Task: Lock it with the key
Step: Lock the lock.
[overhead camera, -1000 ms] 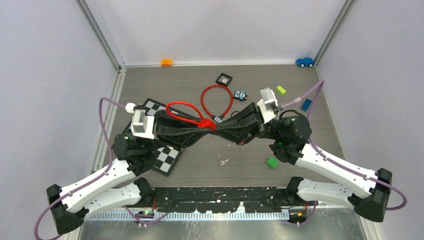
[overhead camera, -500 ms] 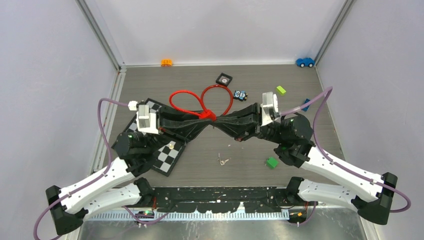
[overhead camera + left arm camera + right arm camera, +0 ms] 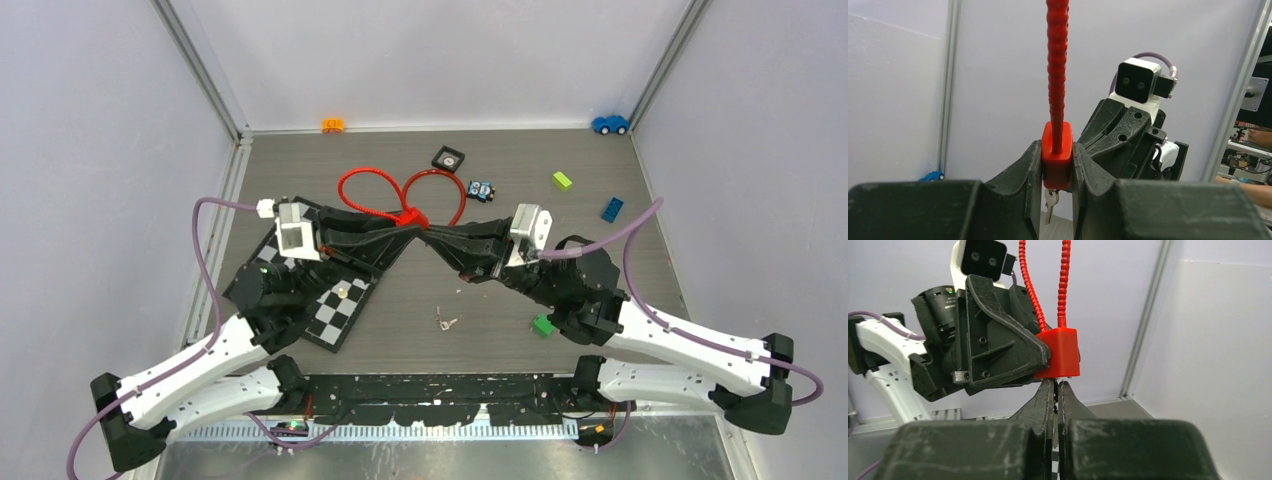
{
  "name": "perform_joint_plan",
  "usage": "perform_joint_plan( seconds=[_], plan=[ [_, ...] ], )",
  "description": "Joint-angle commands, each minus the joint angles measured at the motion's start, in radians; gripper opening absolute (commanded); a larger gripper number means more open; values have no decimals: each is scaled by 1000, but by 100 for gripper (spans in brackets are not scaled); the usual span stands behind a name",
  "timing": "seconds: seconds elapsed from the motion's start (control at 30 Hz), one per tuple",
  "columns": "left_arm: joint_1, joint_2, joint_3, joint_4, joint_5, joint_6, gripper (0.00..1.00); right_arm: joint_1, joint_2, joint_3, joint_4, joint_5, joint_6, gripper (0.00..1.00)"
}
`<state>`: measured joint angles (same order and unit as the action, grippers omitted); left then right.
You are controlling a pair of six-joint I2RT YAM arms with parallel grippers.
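Note:
The red lock (image 3: 412, 220) hangs over the middle of the table, and its red ribbed cable (image 3: 432, 172) loops away toward the far side. My left gripper (image 3: 406, 228) is shut on the lock body (image 3: 1057, 155), one finger on each flat side. A small silver key (image 3: 1050, 202) dangles under the lock. My right gripper (image 3: 430, 233) meets it from the opposite side. Its jaws (image 3: 1055, 386) are pressed together on a thin key part right under the lock (image 3: 1060, 352); the part in the lock is hidden.
A checkered mat (image 3: 335, 310) lies under the left arm. Loose keys (image 3: 446, 322) and a green brick (image 3: 543, 324) lie near the front. Farther back are a black square piece (image 3: 449, 158), a small toy (image 3: 481, 189), a green brick (image 3: 562, 180) and a blue brick (image 3: 612, 208).
Both grippers have carried the lock toward the far side, and the cable loops have shifted with it. The right wrist has turned and its arm has swung.

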<state>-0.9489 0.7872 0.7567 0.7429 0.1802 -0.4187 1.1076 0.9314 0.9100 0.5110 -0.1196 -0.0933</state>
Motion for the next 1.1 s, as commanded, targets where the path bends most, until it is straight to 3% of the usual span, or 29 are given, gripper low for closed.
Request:
perform_joint_plan(
  seconds=[0.0,0.13,0.37,0.4,0.47,0.77,0.87,1.07],
  plan=[
    [-1,-26,17,62,-55,21,0,50,-6,7,-38,244,-204,1],
    [-1,-33,12,66,-56,23,0,60,-17,18,-92,218,-201,3],
    [-1,-42,3,76,-48,24,0,60,-64,39,-245,-21,-153,44],
    [-1,-42,3,76,-47,24,0,60,-65,44,-255,-32,-137,62],
    [-1,-40,3,76,-44,24,0,60,-69,50,-265,-52,-126,72],
    [-1,-40,3,82,-28,25,0,60,-101,43,-189,-27,-75,73],
    [-1,-34,4,93,3,20,0,52,-93,63,-189,-10,-33,68],
    [-1,-18,13,126,70,-3,0,-69,-52,100,-159,-216,152,66]
  ],
)
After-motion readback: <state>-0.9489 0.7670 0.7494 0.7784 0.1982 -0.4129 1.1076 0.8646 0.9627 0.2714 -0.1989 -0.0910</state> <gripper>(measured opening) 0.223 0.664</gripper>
